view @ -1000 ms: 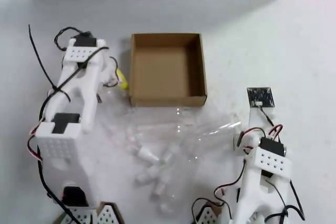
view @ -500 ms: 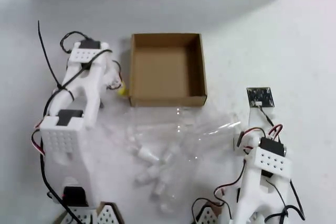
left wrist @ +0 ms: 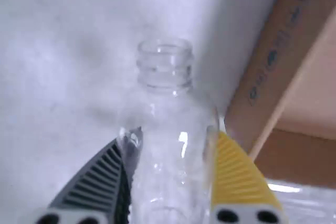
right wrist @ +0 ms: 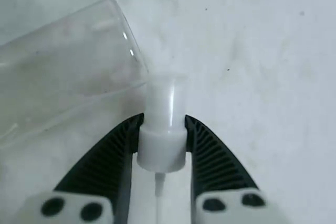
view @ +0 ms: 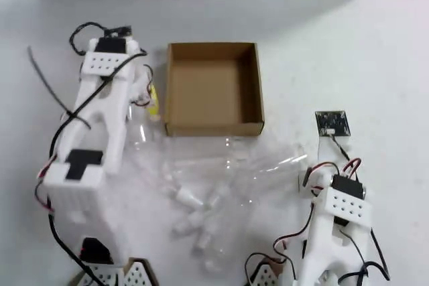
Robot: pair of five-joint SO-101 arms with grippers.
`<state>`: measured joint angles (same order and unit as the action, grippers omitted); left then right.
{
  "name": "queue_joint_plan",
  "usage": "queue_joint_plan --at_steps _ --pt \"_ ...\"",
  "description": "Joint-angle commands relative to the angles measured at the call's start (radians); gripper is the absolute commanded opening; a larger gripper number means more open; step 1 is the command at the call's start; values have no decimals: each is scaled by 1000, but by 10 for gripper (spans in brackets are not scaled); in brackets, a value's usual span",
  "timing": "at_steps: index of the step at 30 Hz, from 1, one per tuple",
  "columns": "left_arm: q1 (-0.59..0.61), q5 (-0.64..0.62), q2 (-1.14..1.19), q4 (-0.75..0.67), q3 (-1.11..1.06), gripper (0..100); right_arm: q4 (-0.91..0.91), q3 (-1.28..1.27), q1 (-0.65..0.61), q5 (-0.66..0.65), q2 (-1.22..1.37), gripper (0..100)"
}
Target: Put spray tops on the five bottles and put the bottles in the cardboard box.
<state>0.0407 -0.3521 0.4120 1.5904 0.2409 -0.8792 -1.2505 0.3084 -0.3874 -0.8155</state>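
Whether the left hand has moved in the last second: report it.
Yes. The left hand, holding a bottle, slid toward the cardboard box's near corner, then back along its side wall.

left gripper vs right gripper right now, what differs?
The left gripper grips a clear, uncapped bottle; the right gripper grips a white spray top. The left gripper has one yellow and one grey finger; the right gripper's are both black. Shared: both are shut on their part.
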Motion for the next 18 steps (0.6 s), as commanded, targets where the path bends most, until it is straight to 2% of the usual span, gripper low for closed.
queue_joint_plan --at_steps 1,8,16,18 --pt "-18 124 -302 -64 -164 20 -65 158 -8 -9 -22 18" --pt "-24 299 -680 -371 -577 20 -97 339 -25 -9 -21 16" --pt "-76 321 -1044 -733 -934 20 142 526 -110 2 -21 16" --pt "-113 321 -1130 -807 -1002 20 174 582 -134 71 -21 15"
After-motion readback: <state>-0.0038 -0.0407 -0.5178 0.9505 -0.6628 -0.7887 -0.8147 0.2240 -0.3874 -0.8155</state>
